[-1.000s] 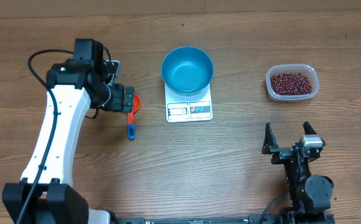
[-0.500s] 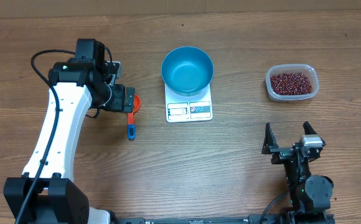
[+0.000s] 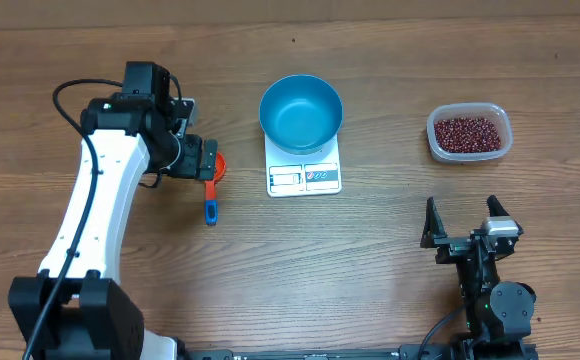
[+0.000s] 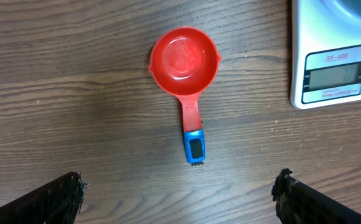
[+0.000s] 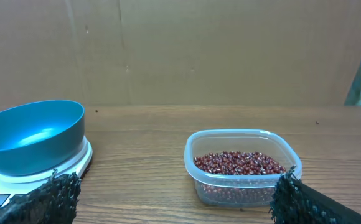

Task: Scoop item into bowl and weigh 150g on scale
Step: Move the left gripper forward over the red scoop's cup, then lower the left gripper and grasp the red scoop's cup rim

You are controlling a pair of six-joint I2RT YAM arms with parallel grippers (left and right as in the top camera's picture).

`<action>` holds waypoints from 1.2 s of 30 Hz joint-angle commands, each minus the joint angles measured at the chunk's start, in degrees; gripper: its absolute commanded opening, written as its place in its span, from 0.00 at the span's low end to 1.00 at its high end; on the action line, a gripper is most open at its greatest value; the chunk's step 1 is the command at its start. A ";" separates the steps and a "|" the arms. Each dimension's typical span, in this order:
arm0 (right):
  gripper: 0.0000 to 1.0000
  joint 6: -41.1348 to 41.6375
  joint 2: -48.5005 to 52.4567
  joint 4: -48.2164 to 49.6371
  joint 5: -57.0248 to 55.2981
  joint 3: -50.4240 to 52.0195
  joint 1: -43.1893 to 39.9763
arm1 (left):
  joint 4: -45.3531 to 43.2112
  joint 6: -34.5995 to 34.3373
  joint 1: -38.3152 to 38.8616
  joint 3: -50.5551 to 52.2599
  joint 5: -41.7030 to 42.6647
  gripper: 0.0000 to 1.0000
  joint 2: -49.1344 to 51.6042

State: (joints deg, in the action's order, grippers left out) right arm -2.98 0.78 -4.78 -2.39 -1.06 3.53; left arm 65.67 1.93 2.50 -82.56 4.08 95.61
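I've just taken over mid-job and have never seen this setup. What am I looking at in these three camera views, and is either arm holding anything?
Two robot arms stand at a wooden table. The overhead view looks straight down. Each wrist view rides on one arm, with that arm's own dark fingers showing in the bottom corners. The left gripper is open and holds nothing; it is above an empty red scoop with a blue handle end. The right gripper is also open and empty, and it faces a clear tub of dark red beans. In the middle, an empty blue bowl sits on a white scale.
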 commanded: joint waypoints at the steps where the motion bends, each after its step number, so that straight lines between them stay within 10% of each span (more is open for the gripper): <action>1: 1.00 0.42 -0.61 0.13 -0.33 0.61 0.48 | -1.03 1.33 -0.79 -1.38 -0.20 1.00 2.89; 36: 1.00 0.42 -0.61 0.15 -0.33 0.61 0.48 | -6.36 3.30 -4.74 -1.40 0.02 1.00 15.47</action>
State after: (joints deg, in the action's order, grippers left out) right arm -3.01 0.78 -4.78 -2.39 -1.06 3.53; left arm 59.55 3.62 -2.26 -82.78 4.08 109.21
